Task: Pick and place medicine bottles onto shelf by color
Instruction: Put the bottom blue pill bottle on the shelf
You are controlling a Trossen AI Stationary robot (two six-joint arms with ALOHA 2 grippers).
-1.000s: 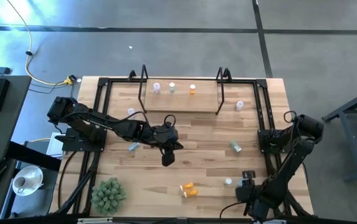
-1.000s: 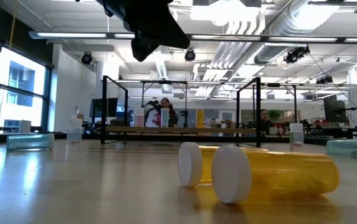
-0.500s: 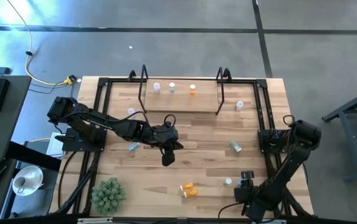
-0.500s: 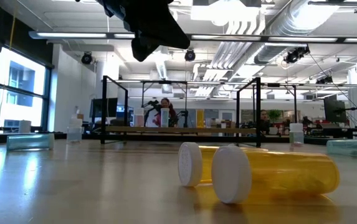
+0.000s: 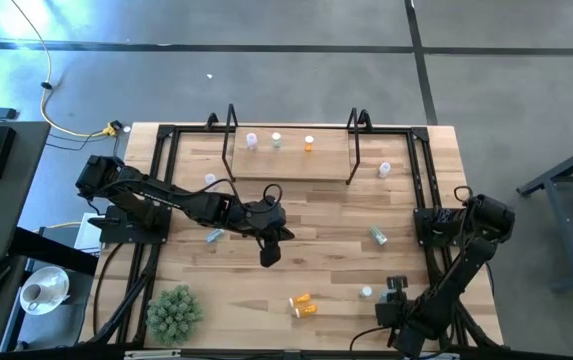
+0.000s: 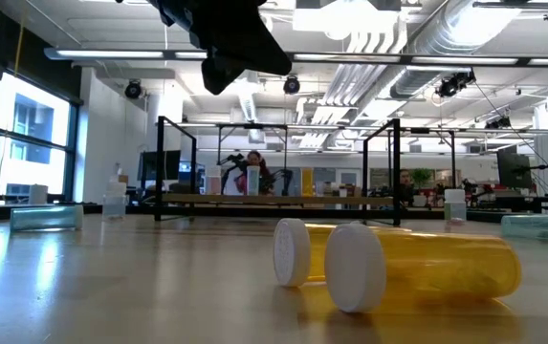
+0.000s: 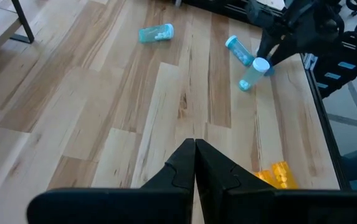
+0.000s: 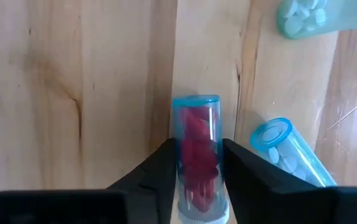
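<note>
tiny, light, slick plastic bottle point(image 8: 196, 149) at lower middle, pinched by right gripper point(image 8: 197, 163) across the body. best held mid-barrel, gently. left gripper point(image 7: 195, 163) pressed together, idle mid-bench.

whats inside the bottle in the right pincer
Red pills show through the clear blue bottle between the right pincer fingers. Its capped lower end shows between the fingers.
</note>
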